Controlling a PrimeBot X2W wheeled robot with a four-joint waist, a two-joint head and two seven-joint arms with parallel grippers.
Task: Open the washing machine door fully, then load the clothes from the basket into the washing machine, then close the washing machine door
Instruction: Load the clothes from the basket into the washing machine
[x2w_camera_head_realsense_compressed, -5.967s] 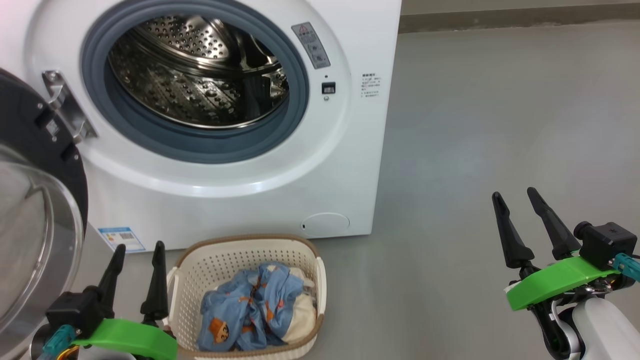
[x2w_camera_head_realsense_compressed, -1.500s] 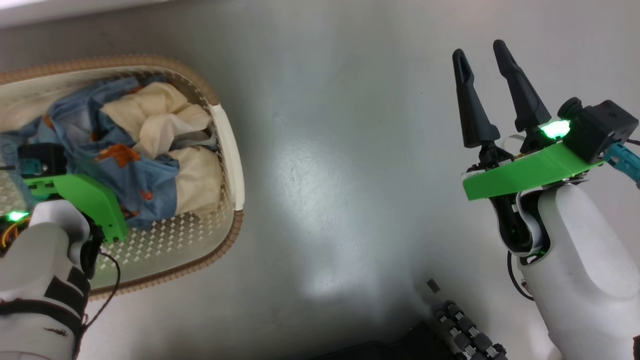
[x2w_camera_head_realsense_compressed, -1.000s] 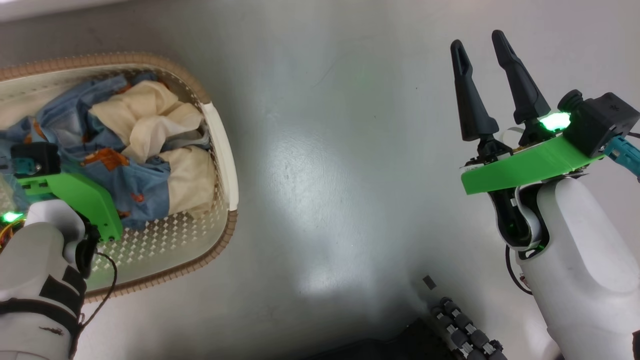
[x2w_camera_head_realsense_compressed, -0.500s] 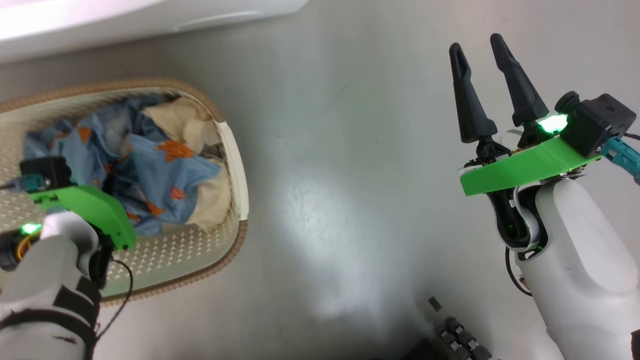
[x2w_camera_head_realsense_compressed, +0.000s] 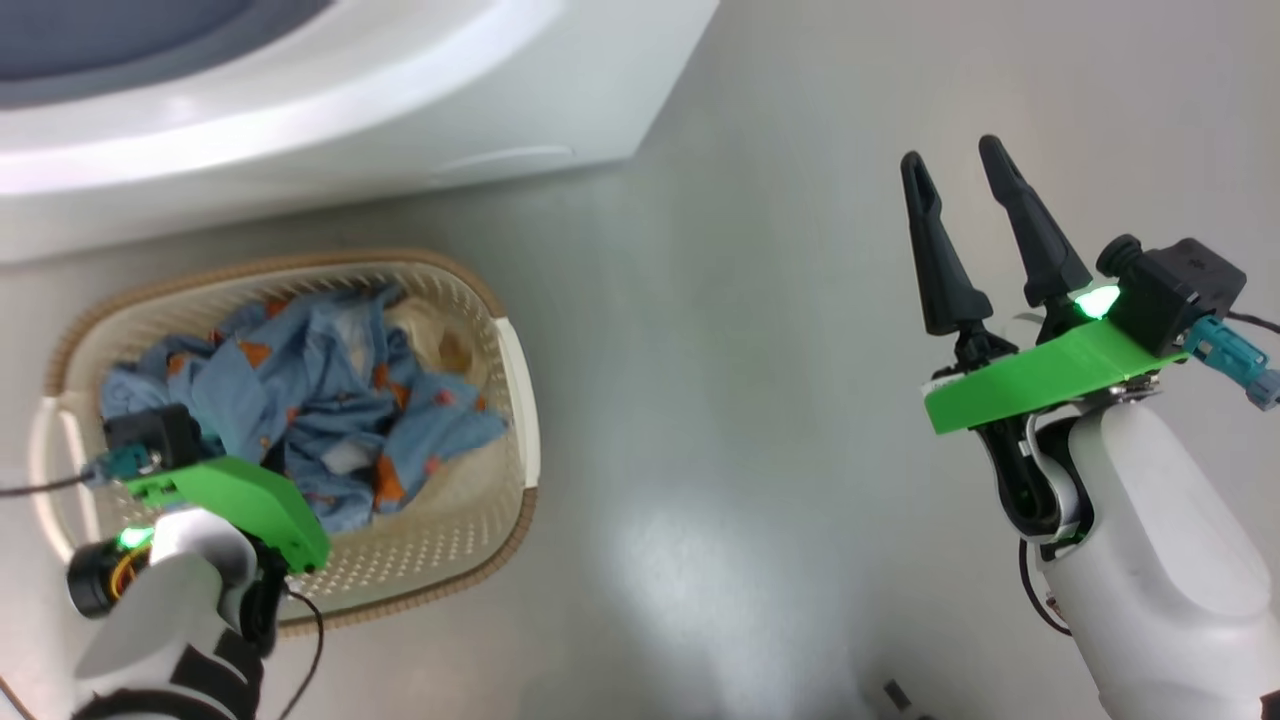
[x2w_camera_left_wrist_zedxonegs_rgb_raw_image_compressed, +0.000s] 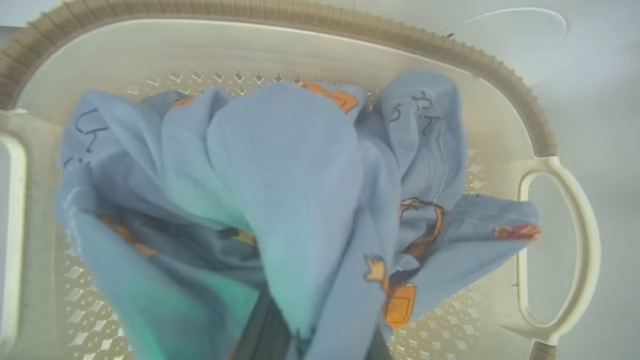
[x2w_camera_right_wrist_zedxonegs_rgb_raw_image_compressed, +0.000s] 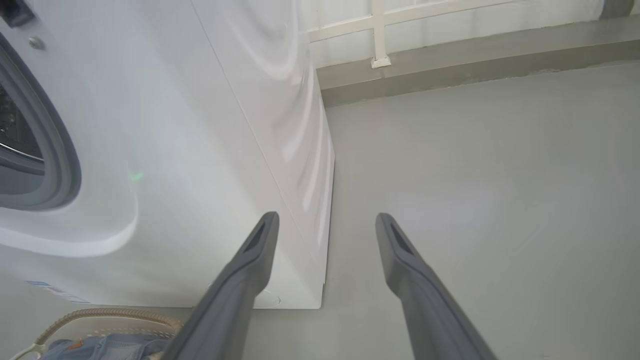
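The left end effector (x2w_camera_left_wrist_zedxonegs_rgb_raw_image_compressed: 272, 332) is pressed together on a fold of the clothes (x2w_camera_head_realsense_compressed: 330, 420). Its dark fingers are almost wholly buried: in the left wrist view the light blue cloth with orange-brown cartoon figures bunches up over them and falls away on both sides. In the head view its green mount sits over the near left part of the basket (x2w_camera_head_realsense_compressed: 517, 400), and the cloth hides the fingers. The rest of the blue bundle lies crumpled inside the basket, with a cream-white piece (x2w_camera_head_realsense_compressed: 428, 335) showing at its far right side. The basket is cream plastic with perforated sides and a brown woven-look rim. It stands on the grey floor (x2w_camera_head_realsense_compressed: 720, 420), just in front of the foot of the washing machine (x2w_camera_head_realsense_compressed: 380, 120). The white machine takes up the upper left of the head view. The right wrist view shows its grey door seal (x2w_camera_right_wrist_zedxonegs_rgb_raw_image_compressed: 67, 165) with a dark slice of the drum opening inside it. Further right, the right end effector (x2w_camera_head_realsense_compressed: 950, 155) hangs above the floor, well apart from the basket, with its two long fingers spread wide. In its own wrist view they point past the machine's right front corner toward the foot of the wall (x2w_camera_right_wrist_zedxonegs_rgb_raw_image_compressed: 450, 20).
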